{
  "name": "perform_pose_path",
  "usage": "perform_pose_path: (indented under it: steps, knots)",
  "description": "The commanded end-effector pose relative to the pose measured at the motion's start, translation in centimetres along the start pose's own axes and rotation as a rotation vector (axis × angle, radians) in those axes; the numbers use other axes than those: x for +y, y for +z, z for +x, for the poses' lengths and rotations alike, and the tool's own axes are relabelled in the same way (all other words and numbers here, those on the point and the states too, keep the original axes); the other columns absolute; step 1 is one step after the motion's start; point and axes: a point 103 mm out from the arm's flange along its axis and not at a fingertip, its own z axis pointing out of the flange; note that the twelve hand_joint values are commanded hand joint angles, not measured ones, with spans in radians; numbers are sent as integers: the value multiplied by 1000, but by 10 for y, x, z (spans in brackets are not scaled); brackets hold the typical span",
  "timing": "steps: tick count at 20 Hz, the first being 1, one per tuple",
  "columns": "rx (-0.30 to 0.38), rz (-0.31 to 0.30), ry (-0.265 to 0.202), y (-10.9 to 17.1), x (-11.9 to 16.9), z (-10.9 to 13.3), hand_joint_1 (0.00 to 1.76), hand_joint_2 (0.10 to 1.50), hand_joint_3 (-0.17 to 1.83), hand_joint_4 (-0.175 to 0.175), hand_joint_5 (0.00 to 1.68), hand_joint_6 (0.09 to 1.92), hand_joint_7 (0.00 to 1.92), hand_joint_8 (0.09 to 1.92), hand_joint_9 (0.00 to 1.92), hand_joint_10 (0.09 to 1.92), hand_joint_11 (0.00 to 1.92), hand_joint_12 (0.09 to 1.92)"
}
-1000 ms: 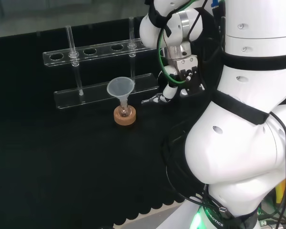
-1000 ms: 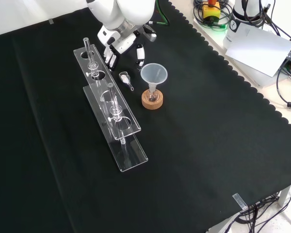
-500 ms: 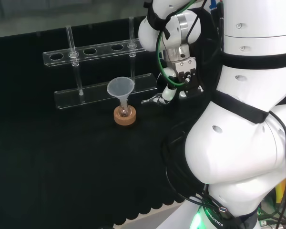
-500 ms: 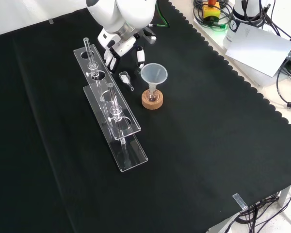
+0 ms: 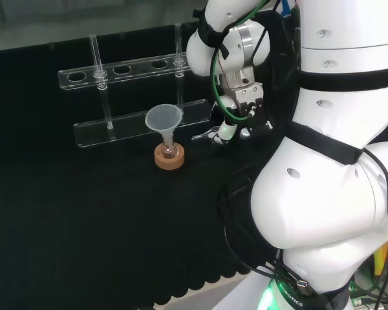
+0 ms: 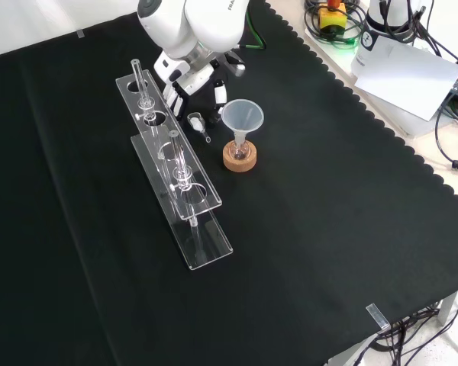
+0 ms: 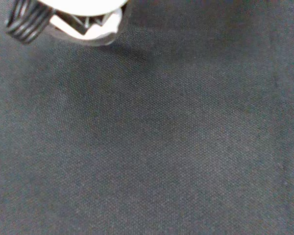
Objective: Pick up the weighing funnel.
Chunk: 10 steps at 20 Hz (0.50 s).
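The weighing funnel (image 6: 198, 122), a small clear scoop with a short stem, lies on the black cloth between the tube rack and the big funnel. In the head view the weighing funnel (image 5: 204, 135) lies just left of the hand (image 5: 235, 120). The black and white hand (image 6: 192, 79) hangs close above it. Its straight fingers (image 6: 220, 93) point down on either side of the piece and hold nothing. In the wrist view, a blurred white part of the hand (image 7: 83, 14) hangs over bare cloth.
The big funnel (image 6: 242, 117) stands in a small flask on a cork ring (image 6: 239, 157), right beside the weighing funnel. One clear two-tier tube rack (image 6: 182, 187) with glass tubes runs along its other side. Cables and a white box (image 6: 408, 72) lie beyond the cloth's scalloped edge.
The hand has barely moved and is still close to the weighing funnel. The weighing funnel and the other ware have not moved.
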Motion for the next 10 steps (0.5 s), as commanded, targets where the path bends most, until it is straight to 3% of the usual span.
perform_pose_path:
  steps: [1,6,10]
  knots:
    - [-3,-7,2,3,2,0,957,550,618,10,667,281,394,686,636,572,531,1301]
    - [-13,-23,11,1,2,-2,971,548,629,20,603,577,401,688,645,565,534,1303]
    - [-13,-28,17,0,2,-2,978,550,633,26,600,641,408,691,648,567,536,1303]
